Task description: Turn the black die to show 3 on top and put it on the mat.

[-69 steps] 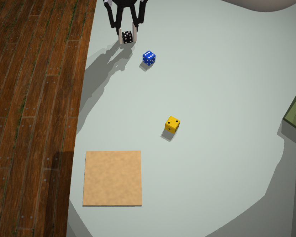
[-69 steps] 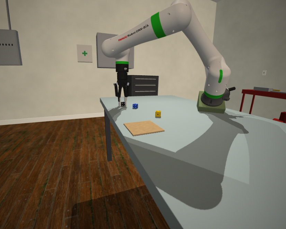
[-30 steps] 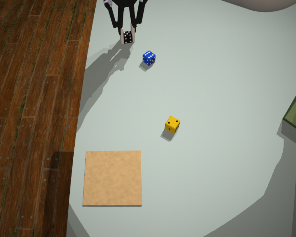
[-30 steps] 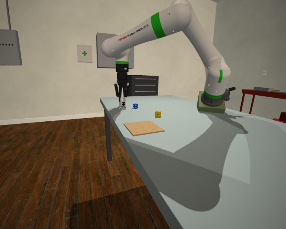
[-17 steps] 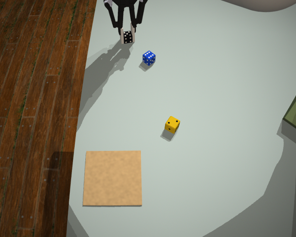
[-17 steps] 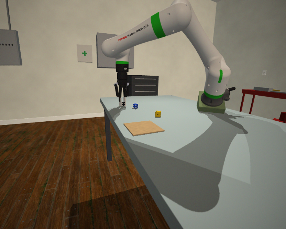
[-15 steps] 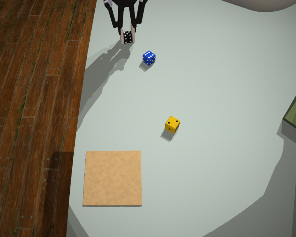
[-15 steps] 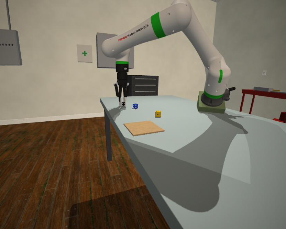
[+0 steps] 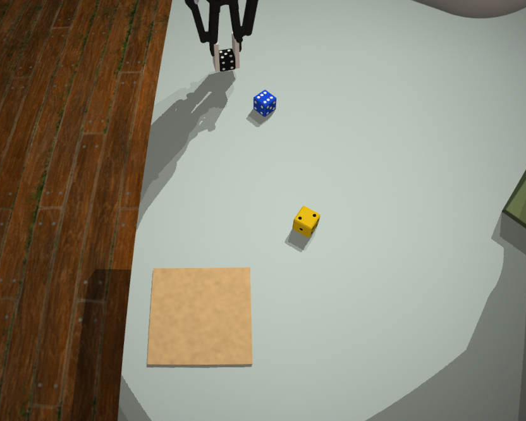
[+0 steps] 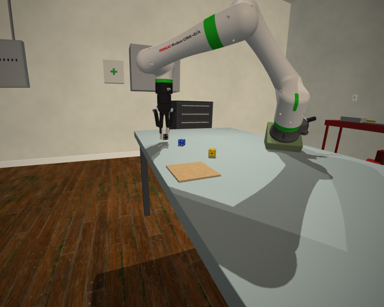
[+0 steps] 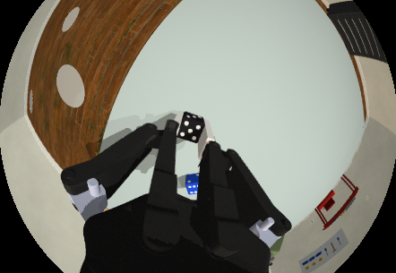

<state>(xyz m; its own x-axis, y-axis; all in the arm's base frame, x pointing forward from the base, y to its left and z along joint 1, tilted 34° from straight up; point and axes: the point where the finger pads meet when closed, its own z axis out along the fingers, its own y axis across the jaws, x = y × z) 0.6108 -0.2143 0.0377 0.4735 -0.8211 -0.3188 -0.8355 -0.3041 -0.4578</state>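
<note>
The black die (image 9: 227, 61) (image 10: 165, 136) (image 11: 191, 127) is between the two pale finger pads of my gripper (image 9: 227, 57) (image 10: 165, 135) (image 11: 190, 123), which is shut on it and points down. The die shows 5 on top and a 4 on the side facing the top camera. It is at or close above the table; a small gap cannot be told. The tan mat (image 9: 200, 317) (image 10: 193, 171) lies far from it, near the table's left edge in the top view, with nothing on it.
The blue die (image 9: 264, 103) (image 10: 181, 142) (image 11: 192, 184) sits flat near the gripper, 6 on top. The yellow die (image 9: 306, 222) (image 10: 212, 152) sits flat between blue die and mat, 2 on top. The green robot base (image 9: 524, 199) (image 10: 283, 145) stands at the right.
</note>
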